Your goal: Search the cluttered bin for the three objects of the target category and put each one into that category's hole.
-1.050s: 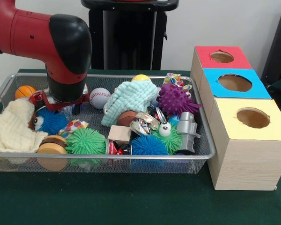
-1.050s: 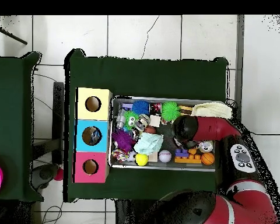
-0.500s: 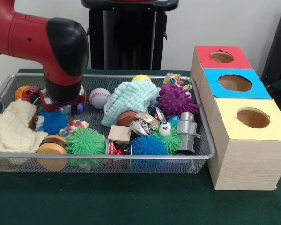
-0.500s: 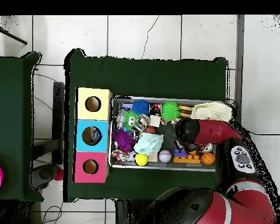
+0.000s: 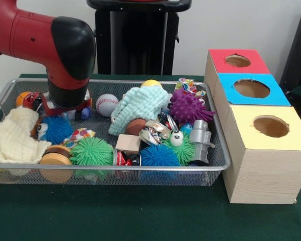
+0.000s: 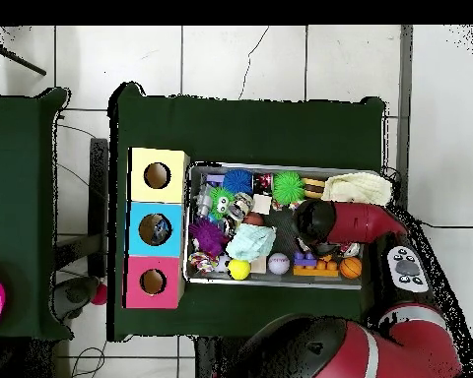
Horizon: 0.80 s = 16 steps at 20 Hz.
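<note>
The wire bin (image 5: 218, 150) holds a jumble of toys. At its left end the red and black arm comes down, and my gripper (image 5: 65, 108) sits under the black wrist, above a blue fuzzy toy with an eye (image 5: 54, 129); the wrist hides its state. An orange basketball (image 5: 23, 98) lies left of it and a baseball (image 5: 107, 104) right of it. Further right lie a yellow ball (image 5: 151, 83) and a brown ball (image 5: 137, 125). Beside the bin stand boxes with holes, topped red (image 5: 238, 61), blue (image 5: 252, 89) and yellow (image 5: 271, 126). In the overhead view the arm (image 6: 329, 219) covers the bin's right part.
Spiky balls lie in the bin: purple (image 5: 188, 108), green (image 5: 92, 150) and blue (image 5: 158, 155). A teal knit cloth (image 5: 138, 104) sits mid-bin and a cream cloth (image 5: 12, 135) drapes the left corner. A wooden block (image 5: 128, 143) and a grey toy (image 5: 200, 138) lie near the front.
The arm's end has shifted a little toward the bin's left end, showing more of the blue fuzzy toy. The toys have not moved.
</note>
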Motion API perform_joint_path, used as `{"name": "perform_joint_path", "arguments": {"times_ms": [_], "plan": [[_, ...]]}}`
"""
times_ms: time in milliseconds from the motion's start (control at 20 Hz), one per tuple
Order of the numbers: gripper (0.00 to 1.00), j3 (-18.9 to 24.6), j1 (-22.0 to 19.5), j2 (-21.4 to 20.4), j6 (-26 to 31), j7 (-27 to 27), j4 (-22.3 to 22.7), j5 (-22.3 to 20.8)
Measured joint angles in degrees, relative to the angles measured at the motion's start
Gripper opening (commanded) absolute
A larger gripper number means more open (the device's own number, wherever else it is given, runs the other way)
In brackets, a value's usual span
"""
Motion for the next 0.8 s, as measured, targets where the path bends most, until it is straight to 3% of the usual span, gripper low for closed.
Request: {"name": "perform_joint_path", "arguments": {"times_ms": [450, 500, 800], "plan": [[1.00, -1.5, 0.5, 0.0, 0.1, 0.0, 0.0, 1.5], [0.00, -1.6, 0.6, 0.0, 0.1, 0.0, 0.0, 1.6], [0.00, -2.1, 0.6, 0.0, 0.2, 0.0, 0.0, 2.6]]}}
